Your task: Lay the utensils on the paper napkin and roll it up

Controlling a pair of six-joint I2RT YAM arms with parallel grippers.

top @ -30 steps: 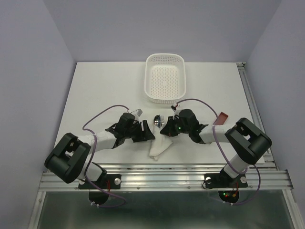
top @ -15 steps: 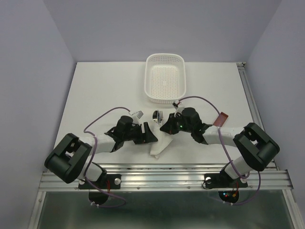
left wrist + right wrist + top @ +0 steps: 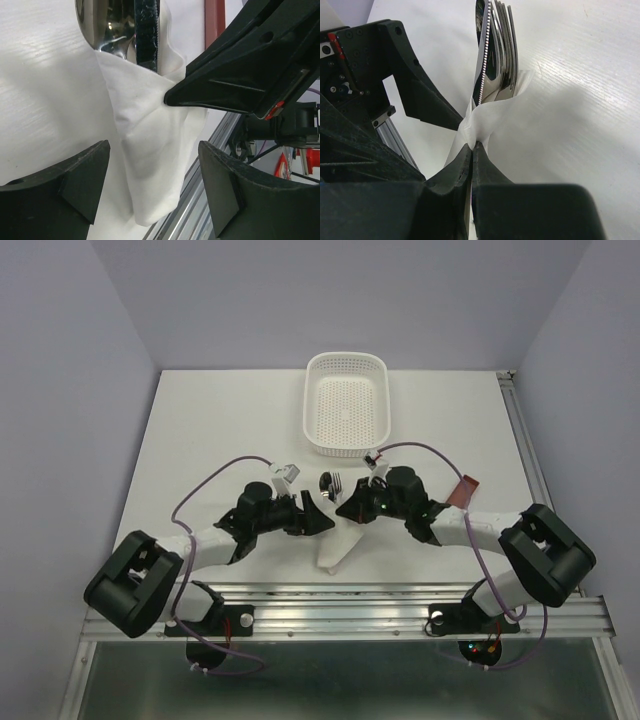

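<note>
The paper napkin [image 3: 338, 543] is being held folded around the utensils [image 3: 331, 483] above the surface [image 3: 220, 430], close to its near edge and midway between the two arms; the utensils' shiny heads are poking out of its far end, toward the white basket [image 3: 346, 405], which is sitting well apart at the far side; the right fingers [image 3: 452, 172] are pinching a fold of the napkin, closed tight on it; the left fingers [image 3: 70, 175] are standing wide just left of the napkin, gripping nothing.
</note>
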